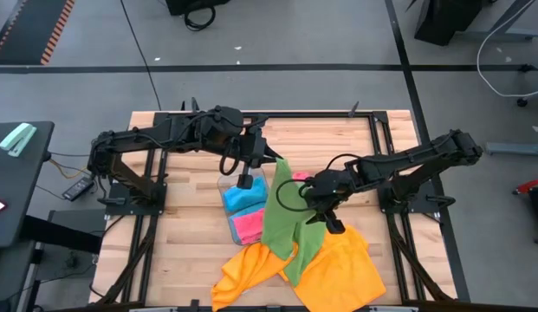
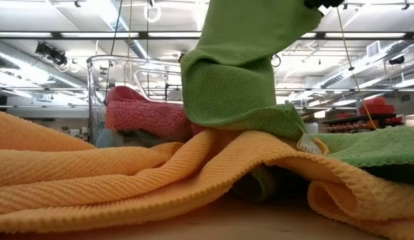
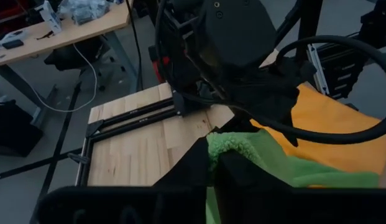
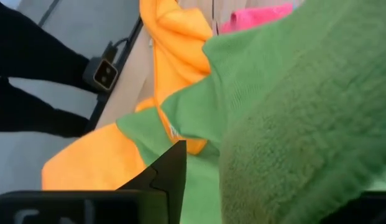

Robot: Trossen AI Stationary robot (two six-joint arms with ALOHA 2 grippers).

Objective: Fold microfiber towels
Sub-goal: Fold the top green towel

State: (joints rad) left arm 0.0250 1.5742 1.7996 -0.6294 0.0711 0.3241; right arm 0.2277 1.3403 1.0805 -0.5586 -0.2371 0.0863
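Even overhead light, ceiling strips glaring low, near green towel [image 4: 292, 124] blurred

- Upper-left and left side of the wooden table [image 1: 186, 221] in the overhead shot is taken up by the left arm, its base and the black rails, bare wood only around them.
- Middle is jammed: clear tray [image 1: 232, 192] with the blue towel [image 1: 244, 198] and pink towel [image 1: 248, 225] sits left of centre.
- Green towel [image 1: 281, 217] hangs lifted over it like a curtain, draped down toward the lower middle.
- Lower middle to lower right is buried under the orange towel [image 1: 338, 269], bunched in ridges.
- Left arm [image 1: 178, 132] crosses the upper middle, right arm [image 1: 398, 165] cuts in from the right, both meeting at centre.
- Upper-right corner of the table is open wood.
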